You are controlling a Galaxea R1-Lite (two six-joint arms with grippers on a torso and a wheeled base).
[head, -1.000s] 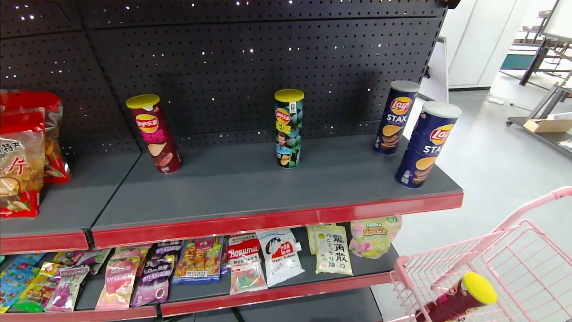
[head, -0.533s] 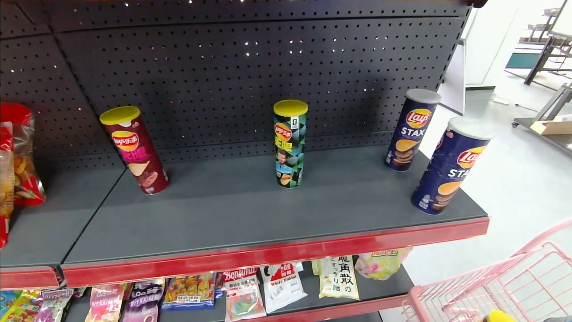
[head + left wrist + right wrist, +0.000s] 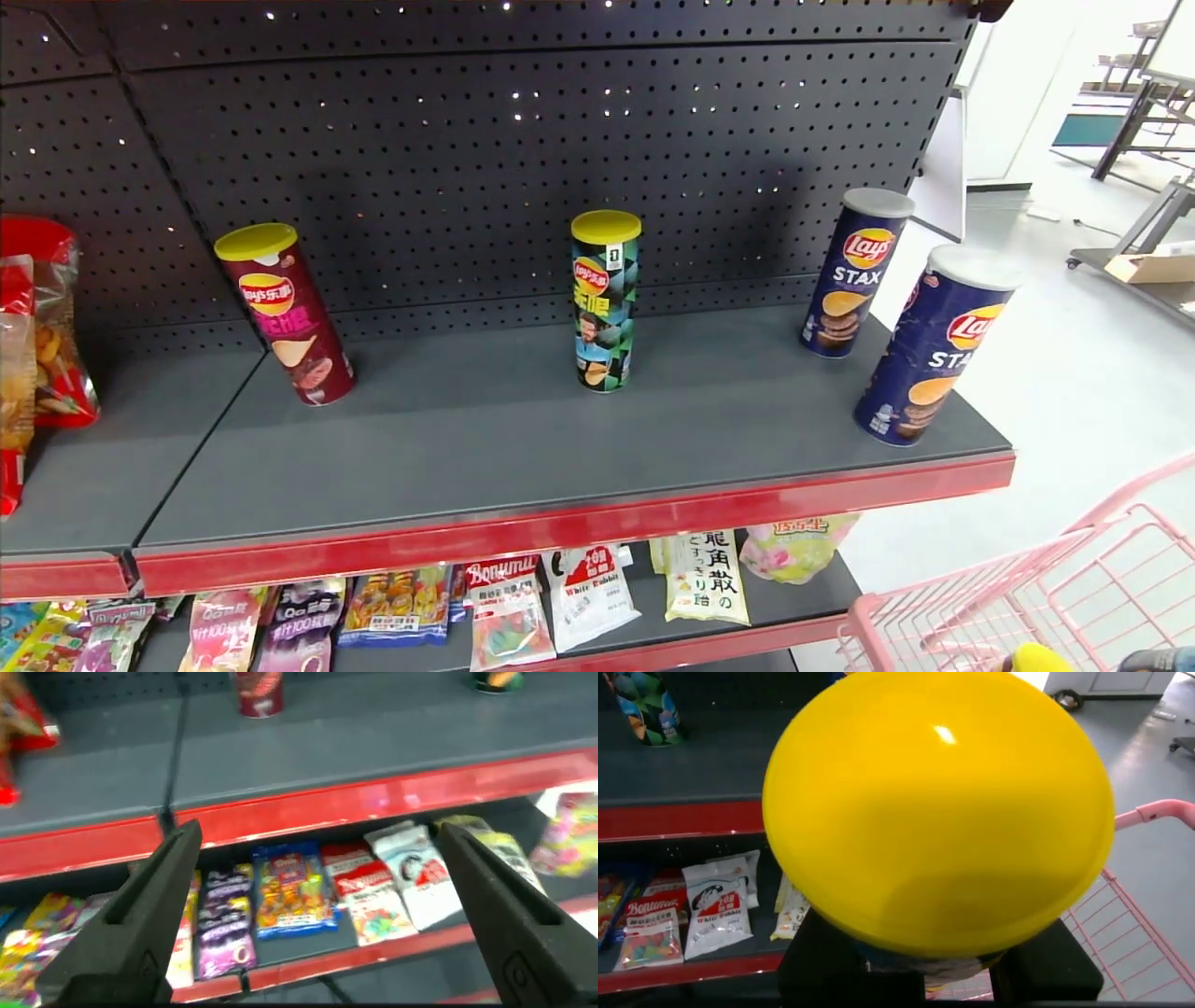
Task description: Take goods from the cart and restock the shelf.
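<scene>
The right pincer (image 3: 948,969) is clamped on the yellow-lidded can (image 3: 938,812). The can sits at the cart (image 3: 943,611), below and to the right of the shelf's red front edge (image 3: 579,527), with its long axis pointing lid-first at the wrist. We judge that the coming move must carry the can up and leftward over that edge. The left pincer (image 3: 318,915), fingers apart and empty, faces the packets below that edge.
</scene>
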